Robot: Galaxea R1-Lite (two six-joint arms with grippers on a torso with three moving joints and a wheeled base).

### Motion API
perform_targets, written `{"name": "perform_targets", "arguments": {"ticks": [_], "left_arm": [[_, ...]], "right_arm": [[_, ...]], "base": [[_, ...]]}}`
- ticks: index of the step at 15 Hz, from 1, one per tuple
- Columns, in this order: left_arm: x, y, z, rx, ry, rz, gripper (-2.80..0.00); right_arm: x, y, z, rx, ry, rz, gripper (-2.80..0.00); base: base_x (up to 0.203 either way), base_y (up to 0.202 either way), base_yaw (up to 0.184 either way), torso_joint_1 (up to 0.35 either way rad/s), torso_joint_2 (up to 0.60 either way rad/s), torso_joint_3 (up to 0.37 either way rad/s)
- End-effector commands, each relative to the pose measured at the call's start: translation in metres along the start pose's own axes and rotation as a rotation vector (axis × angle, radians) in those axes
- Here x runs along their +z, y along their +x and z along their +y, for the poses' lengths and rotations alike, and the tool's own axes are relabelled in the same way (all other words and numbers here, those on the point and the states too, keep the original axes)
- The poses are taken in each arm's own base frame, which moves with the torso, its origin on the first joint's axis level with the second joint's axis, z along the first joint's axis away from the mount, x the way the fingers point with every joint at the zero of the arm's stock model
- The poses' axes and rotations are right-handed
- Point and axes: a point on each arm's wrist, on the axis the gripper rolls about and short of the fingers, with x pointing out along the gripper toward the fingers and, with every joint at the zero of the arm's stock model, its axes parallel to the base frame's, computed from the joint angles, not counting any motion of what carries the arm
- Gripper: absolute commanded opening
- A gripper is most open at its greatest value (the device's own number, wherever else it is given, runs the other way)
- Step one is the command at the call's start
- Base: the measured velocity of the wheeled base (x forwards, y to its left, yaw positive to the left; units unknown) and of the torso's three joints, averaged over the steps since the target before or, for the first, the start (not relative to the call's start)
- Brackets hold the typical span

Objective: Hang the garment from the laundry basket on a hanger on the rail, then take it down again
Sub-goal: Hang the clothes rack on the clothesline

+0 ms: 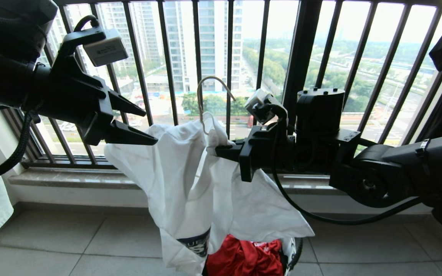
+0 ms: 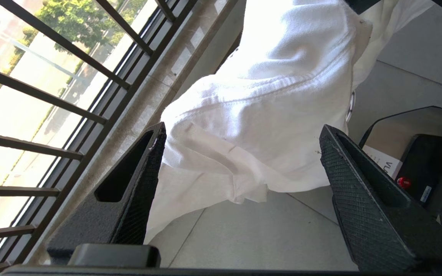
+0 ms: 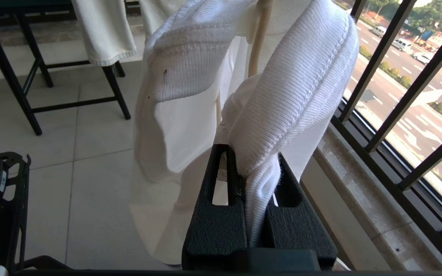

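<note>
Balcony bars are backing the scene; right claw (image 1: 221,150) is clamping the garment (image 1: 190,180) collar with the hanger (image 1: 205,103) inside. Left claw (image 1: 144,126), at nine o'clock, is gaping empty. Laundry basket (image 1: 292,251) sits at six. Shirt risks sliding off the hanger.

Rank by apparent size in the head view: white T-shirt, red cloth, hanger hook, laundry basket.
1. White T-shirt
2. Red cloth
3. Hanger hook and laundry basket: unsure, since the basket is mostly hidden.
</note>
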Motion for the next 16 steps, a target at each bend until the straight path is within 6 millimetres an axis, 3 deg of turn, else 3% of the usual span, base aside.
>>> {"name": "perform_targets", "arguments": {"ticks": [1,7,14,16], "left_arm": [[-0.007,0.025,0.015,-0.026,-0.007,0.033,0.00],[-0.017,0.051,0.027,-0.059,0.000,0.066,0.00],[-0.016,0.072,0.039,-0.071,0.019,0.063,0.00],[-0.015,0.074,0.038,-0.152,0.006,-0.004,0.00]], "right_arm": [[0.000,0.000,-0.001,0.000,-0.003,-0.003,-2.80],[0.000,-0.002,-0.003,-0.007,-0.003,-0.004,-2.80],[0.000,-0.002,-0.003,-0.006,-0.005,-0.005,-2.80],[0.001,-0.002,-0.003,-0.005,-0.006,-0.007,-2.80]], "base": [[0.000,0.000,0.000,0.000,0.00,0.000],[0.000,0.000,0.000,0.000,0.00,0.000],[0.000,0.000,0.000,0.000,0.00,0.000],[0.000,0.000,0.000,0.000,0.00,0.000]]}}
